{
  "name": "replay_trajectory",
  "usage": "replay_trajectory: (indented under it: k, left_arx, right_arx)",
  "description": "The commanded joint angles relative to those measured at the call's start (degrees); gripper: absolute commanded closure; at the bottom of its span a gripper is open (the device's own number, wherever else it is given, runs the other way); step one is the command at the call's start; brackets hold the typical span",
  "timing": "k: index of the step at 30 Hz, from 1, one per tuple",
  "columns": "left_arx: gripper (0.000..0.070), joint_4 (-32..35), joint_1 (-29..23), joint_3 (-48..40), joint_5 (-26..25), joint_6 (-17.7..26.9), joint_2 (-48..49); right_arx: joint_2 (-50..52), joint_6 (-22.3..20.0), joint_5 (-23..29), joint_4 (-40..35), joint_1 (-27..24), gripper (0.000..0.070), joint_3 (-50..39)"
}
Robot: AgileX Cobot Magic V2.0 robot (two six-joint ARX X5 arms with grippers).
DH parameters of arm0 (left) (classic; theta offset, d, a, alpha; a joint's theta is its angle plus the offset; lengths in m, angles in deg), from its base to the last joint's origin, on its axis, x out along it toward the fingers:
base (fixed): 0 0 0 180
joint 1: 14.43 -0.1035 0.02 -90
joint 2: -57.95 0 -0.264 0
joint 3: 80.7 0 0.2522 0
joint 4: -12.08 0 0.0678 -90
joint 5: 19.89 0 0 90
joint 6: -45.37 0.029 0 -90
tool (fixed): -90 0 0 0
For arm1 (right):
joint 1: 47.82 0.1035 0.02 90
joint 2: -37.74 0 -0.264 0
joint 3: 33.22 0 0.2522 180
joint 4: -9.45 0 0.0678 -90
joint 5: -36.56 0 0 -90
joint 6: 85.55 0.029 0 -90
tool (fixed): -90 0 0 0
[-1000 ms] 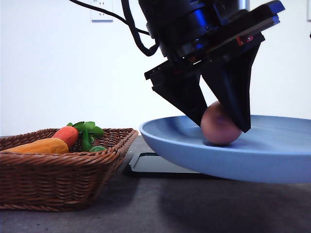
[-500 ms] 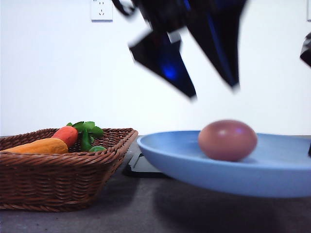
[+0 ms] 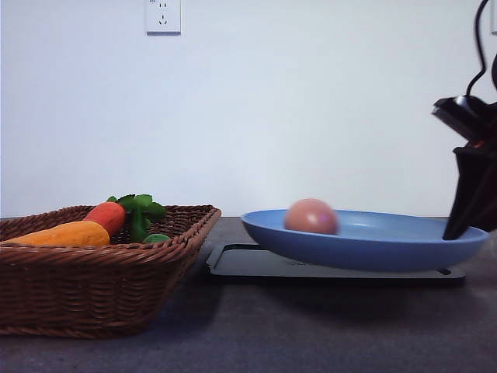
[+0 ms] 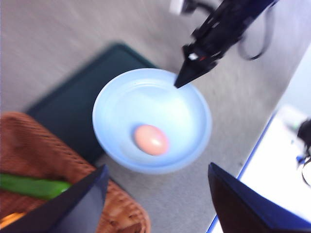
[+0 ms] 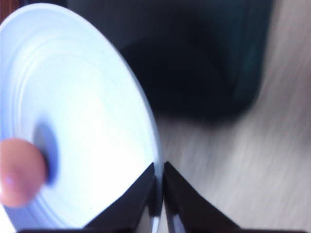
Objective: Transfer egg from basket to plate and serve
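The pinkish-brown egg (image 3: 311, 216) lies on the light-blue plate (image 3: 388, 250), left of its middle. My right gripper (image 3: 452, 231) is shut on the plate's right rim and holds it just over the black tray (image 3: 326, 269). The right wrist view shows its fingers (image 5: 146, 194) pinching the rim of the plate (image 5: 87, 107), with the egg (image 5: 17, 170) blurred at the far side. From high above, the left wrist view looks down on the egg (image 4: 151, 140), the plate (image 4: 121, 99) and the right gripper (image 4: 179, 83). My left gripper (image 4: 158, 196) is open and holds nothing. The wicker basket (image 3: 101, 268) stands at the left.
In the basket lie an orange toy vegetable (image 3: 66, 233), a red one (image 3: 109, 215) with green leaves, and a green one (image 4: 34, 187). The dark tray (image 4: 73, 107) sits under the plate, right of the basket (image 4: 29, 145). A wall socket (image 3: 163, 15) is on the white wall behind.
My left gripper let go of the egg and rose out of the front view. The plate drew back and lower, and the egg rolled toward its left side.
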Motion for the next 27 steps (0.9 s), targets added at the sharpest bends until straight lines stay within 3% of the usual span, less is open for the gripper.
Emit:
replay_trajectory:
  k: [1, 15, 17, 23, 27]
  left_arx:
    - [0.0278, -0.02, 0.15, 0.85, 0.12, -0.05, 2.17]
    - [0.0278, -1.53, -0.08, 0.85, 0.12, -3.53, 16.34]
    - [0.0278, -2.24, -0.08, 0.85, 0.12, -3.71, 16.66]
    - [0.0278, -3.89, -0.08, 0.85, 0.12, -3.79, 16.54]
    - [0.0278, -3.77, -0.08, 0.85, 0.12, -3.77, 15.92]
  right_arx:
    - [-3.61, -0.62, -0.42, -1.03, -0.10, 0.0700, 3.11]
    - [-20.78, 0.52, 1.20, -6.10, -0.45, 0.0700, 15.60]
    - [-20.93, 0.63, 1.69, -6.24, -0.53, 0.0672, 15.63]
    - [-20.89, 0.71, 1.32, -6.12, -0.60, 0.0476, 15.63]
    - [-19.85, 0.64, 1.04, -5.06, -1.07, 0.0476, 15.71]
